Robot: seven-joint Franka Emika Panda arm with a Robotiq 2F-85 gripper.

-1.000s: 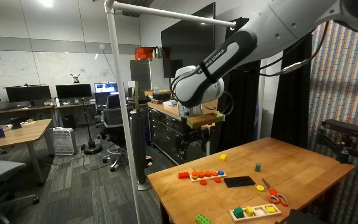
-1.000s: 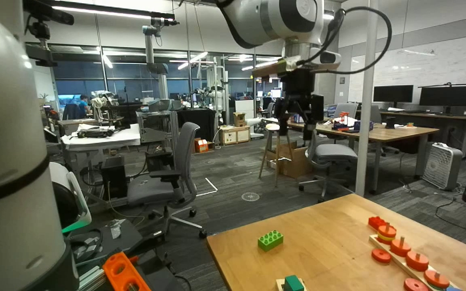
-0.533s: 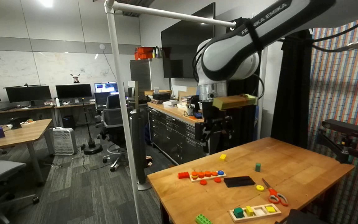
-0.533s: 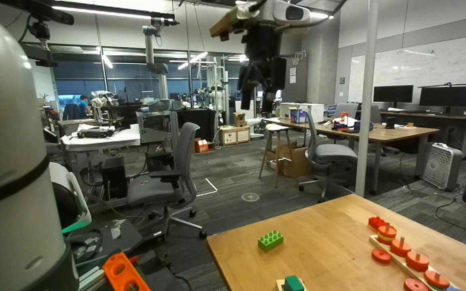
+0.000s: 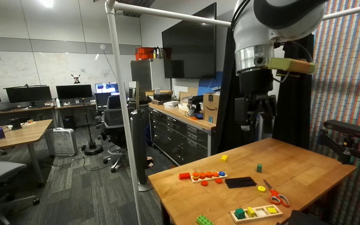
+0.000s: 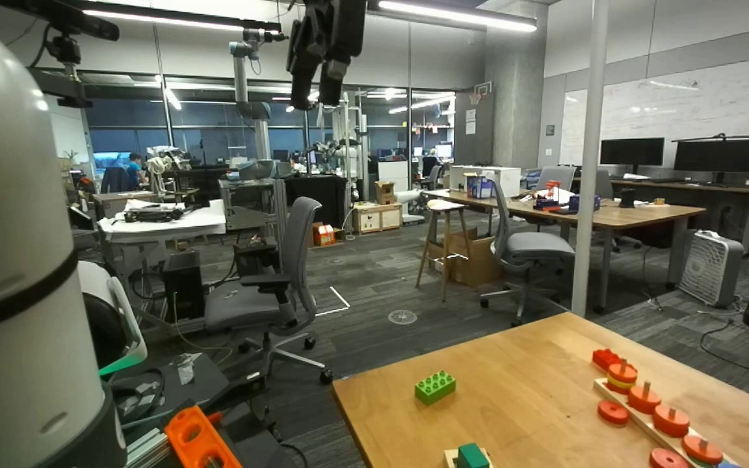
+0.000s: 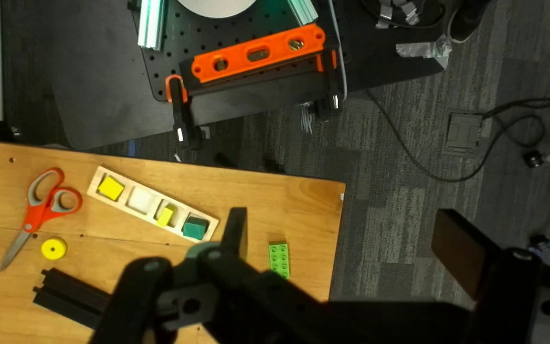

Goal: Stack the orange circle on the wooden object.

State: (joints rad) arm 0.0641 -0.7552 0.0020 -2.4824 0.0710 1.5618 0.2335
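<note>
Big office room with a gray floor (image 5: 73, 187), desks (image 5: 36, 128) and screens (image 5: 73, 91), and a wooden table (image 7: 280, 205) well below the fingers (image 7: 461, 253). Down on the table, left of the fingers in the wrist view, a little wooden tray (image 7: 140, 199) with four spots in a row. In the end spot closest to the fingers in that view, a green block (image 7: 195, 228). In the very next spot, a thin yellow block (image 7: 165, 216). In the end spot farthest from the fingers, a yellow square (image 7: 111, 188). Also lower than the fingers, in both exterior views, a wooden peg board (image 6: 649, 424) with orange circles (image 6: 671, 426) down on the pegs (image 6: 646, 389) (hard to tell which one to call the task's). On the same board, a yellow ring (image 6: 621, 383) under the top circle at one end, and a blue piece (image 5: 222, 173) at the other. Just beside the board, two redder rings (image 6: 612, 415), loose on the table. Up high, the gripper (image 7: 349, 241), with both fingers spread wide apart and only air in between. Through that gap in the wrist view, well below, a green toy brick (image 7: 279, 260).
</note>
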